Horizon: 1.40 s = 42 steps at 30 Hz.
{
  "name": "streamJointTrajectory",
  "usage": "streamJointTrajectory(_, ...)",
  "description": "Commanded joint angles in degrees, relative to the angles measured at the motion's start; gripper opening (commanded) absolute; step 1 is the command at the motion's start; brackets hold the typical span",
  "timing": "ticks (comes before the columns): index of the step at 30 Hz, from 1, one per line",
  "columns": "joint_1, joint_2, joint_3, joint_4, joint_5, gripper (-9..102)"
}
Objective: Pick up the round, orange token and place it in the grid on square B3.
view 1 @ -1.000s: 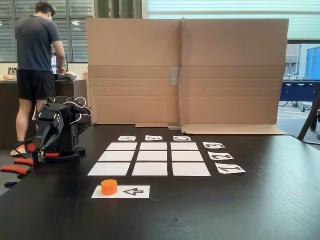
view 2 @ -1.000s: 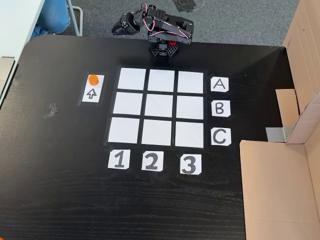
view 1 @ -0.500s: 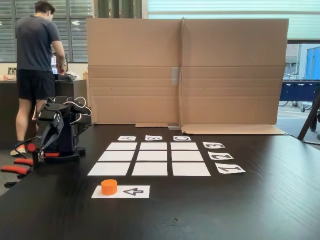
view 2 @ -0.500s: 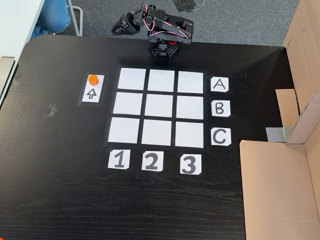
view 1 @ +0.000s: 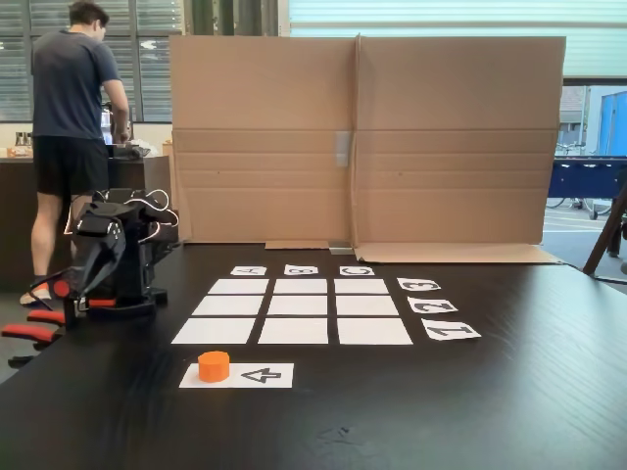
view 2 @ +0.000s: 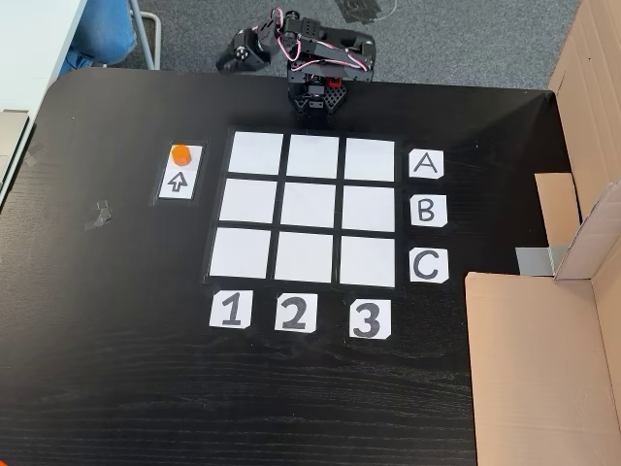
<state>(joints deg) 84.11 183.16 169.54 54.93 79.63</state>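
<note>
The orange token (view 1: 214, 366) (view 2: 180, 153) stands on the end of a white sheet printed with an arrow (view 1: 261, 375) (view 2: 179, 181), beside the grid (view 1: 294, 309) (view 2: 252, 201). Square B3 (view 1: 301, 286) (view 2: 369, 209) is bare, like the other grid squares. The black arm sits folded at the table's edge behind row A. Its gripper (view 1: 69, 284) (view 2: 233, 58) hangs off that edge, far from the token, and it is too small and dark to tell how its jaws stand.
Cards A, B, C (view 2: 426, 211) and 1, 2, 3 (view 2: 294, 314) border the grid. A cardboard wall (view 1: 362, 137) (view 2: 543, 369) stands along one table side. A person (view 1: 69, 108) stands behind the arm, off the table. A tape scrap (view 2: 97, 214) lies on the dark tabletop.
The folded arm's gripper end has shifted slightly at the table's edge. The token and papers have not moved.
</note>
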Motion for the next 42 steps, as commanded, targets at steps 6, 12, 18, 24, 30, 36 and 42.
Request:
streamJointTrajectory(6,-0.97,-25.84,-19.25,-2.90,-0.97,-1)
streamJointTrajectory(12,-4.75,-43.33,-34.45,1.32,-2.20,-1)
streamJointTrajectory(18,-7.56,-55.37,-49.57,12.57,-2.20,-1)
streamJointTrajectory(24,-10.99,-64.78,-63.46,24.52,-2.46,-1)
streamJointTrajectory(30,-12.66,-73.92,-69.17,28.92,-4.75,16)
streamJointTrajectory(36,-12.83,-83.23,-77.61,30.06,-7.82,49)
streamJointTrajectory(42,-14.94,-90.62,-87.19,33.75,-8.70,60)
